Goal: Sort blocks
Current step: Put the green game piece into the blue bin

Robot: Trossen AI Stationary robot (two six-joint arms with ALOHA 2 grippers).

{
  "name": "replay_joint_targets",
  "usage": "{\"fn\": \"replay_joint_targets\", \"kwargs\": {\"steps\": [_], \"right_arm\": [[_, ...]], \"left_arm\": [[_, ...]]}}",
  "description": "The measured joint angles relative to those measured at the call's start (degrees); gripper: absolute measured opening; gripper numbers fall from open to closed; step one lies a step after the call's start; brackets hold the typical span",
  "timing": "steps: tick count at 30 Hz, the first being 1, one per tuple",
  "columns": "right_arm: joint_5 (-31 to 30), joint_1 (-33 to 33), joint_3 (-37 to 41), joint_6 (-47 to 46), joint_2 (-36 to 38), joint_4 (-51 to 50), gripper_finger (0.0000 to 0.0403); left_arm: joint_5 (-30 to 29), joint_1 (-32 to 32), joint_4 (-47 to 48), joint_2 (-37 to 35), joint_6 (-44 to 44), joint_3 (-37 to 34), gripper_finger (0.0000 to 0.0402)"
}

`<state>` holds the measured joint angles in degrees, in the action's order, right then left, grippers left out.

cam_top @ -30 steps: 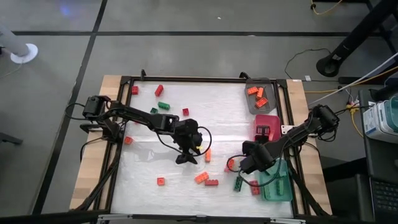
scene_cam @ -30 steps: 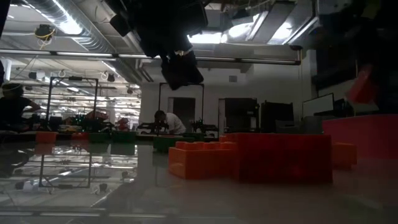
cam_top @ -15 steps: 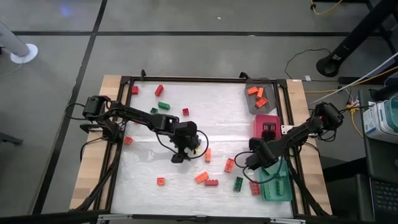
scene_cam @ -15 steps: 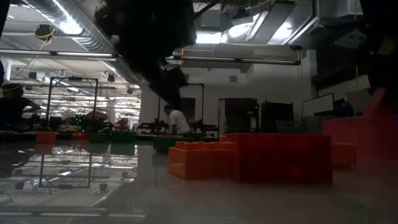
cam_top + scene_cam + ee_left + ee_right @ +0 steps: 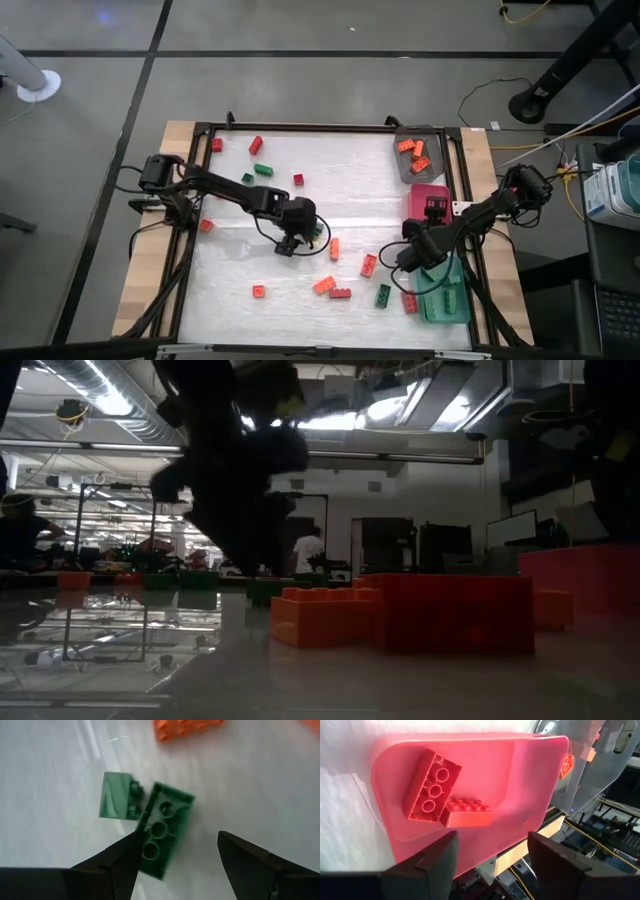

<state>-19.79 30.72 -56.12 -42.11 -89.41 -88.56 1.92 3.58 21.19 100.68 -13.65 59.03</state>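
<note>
Low view, nearest: an orange block (image 5: pixel 322 617) and a red block (image 5: pixel 455 612) sit touching on the table (image 5: pixel 300 680); the arms above them are dark silhouettes, hard to read.

Left gripper (image 5: pixel 291 243) has come down over mid-table since 1 second ago. Its wrist view shows the jaws spread wide and empty, straddling a dark green block (image 5: pixel 164 828) lying studs-down with 3 sockets showing; one finger edge looks to be just touching it. A second green piece (image 5: pixel 118 802) lies just beside it, and an orange block (image 5: pixel 187 727) is cut off at the frame edge. Judgement: pick-up is imminent, not yet made.

Right gripper (image 5: pixel 408 256) has swung from the loose blocks toward the pink tray (image 5: pixel 520 780), and its jaws have parted within the last second; they stand open and hold nothing. 2 red blocks (image 5: pixel 432 786) lie in the tray, touching. Judgement: a red block was just dropped, so that sort step looks done.

Farther off: grey tray (image 5: pixel 418 160) holds orange blocks; the teal tray (image 5: pixel 447 298) is partly hidden under the right arm, contents unclear. More than 10 loose blocks remain scattered.
</note>
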Motion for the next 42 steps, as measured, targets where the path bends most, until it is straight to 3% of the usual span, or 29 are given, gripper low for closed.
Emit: {"fn": "replay_joint_targets", "kwargs": {"steps": [4, 14, 18, 26, 36, 42], "right_arm": [[1.4, 0.0, 0.0, 0.0, 0.0, 0.0, 0.0244], [4.5, 0.0, 0.0, -0.3, 0.0, 0.6, 0.0244], [4.5, 0.0, 0.0, -2.5, 0.0, 2.9, 0.0244], [5.3, 0.0, -1.2, -2.3, -0.1, 13.5, 0.0244], [-8.7, 0.0, -13.2, -1.1, -0.1, 11.9, 0.0244], [-10.5, 0.0, -16.5, -0.9, 0.0, 22.5, 0.0244]], "left_arm": [[-2.9, -0.8, -3.1, 2.1, 0.0, -0.2, 0.0246], [-2.8, -2.2, -4.2, 4.9, -0.3, -0.1, 0.0241], [-2.7, -2.1, -4.1, 4.7, -0.3, -0.1, 0.0199], [-0.1, -2.1, -3.7, 4.7, 4.4, -0.1, 0.0076], [6.6, -2.1, -4.2, 4.2, 11.3, -0.1, 0.0076], [16.0, -1.7, -11.7, 2.0, 15.9, -0.1, 0.0078]]}}
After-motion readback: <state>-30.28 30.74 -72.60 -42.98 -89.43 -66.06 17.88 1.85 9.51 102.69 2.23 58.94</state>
